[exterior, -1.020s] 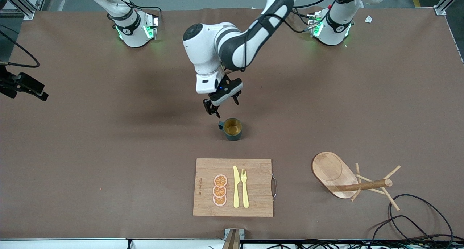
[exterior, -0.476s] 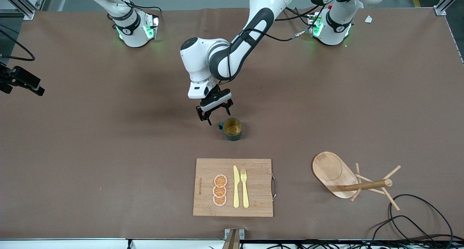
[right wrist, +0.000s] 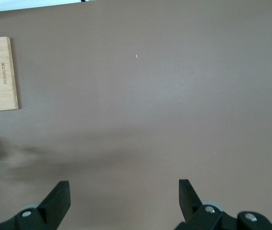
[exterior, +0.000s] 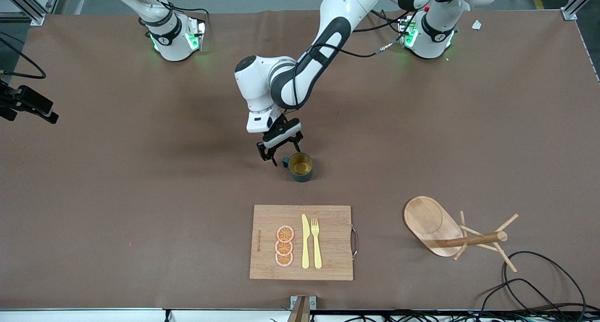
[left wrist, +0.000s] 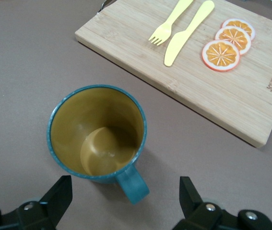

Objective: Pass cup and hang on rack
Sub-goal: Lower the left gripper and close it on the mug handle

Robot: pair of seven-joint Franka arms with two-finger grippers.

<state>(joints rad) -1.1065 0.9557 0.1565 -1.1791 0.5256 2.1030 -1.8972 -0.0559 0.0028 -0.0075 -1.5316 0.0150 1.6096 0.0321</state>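
Standing upright on the brown table (exterior: 140, 195), mouth up, was the cup (exterior: 300, 166), long axis vertical, tan inside showing, small handle sticking out sideways toward the left gripper (exterior: 279, 149). Hovered low with that gripper just beside the handle, fingers (left wrist: 59, 196) spread wide apart and not touching anything. In the left wrist view, sat just ahead of the fingertips with the handle pointing back into the gap between them, nothing clamped.

Waited way off over bare table with the right gripper (right wrist: 124, 199), fingers apart too, holding nothing.

Stood upright, the rack (exterior: 450, 230), toward the left arm's end of the table, nearer the front camera than the cup, oval base flat on the surface and post rising up from it. Also spotted a cutting board (exterior: 328, 265) nearer the camera than the cup, with a yellow knife (exterior: 305, 241), yellow fork (exterior: 316, 242) and three orange slices (exterior: 284, 246) on it. Black cables (exterior: 539, 284) curled by the rack.
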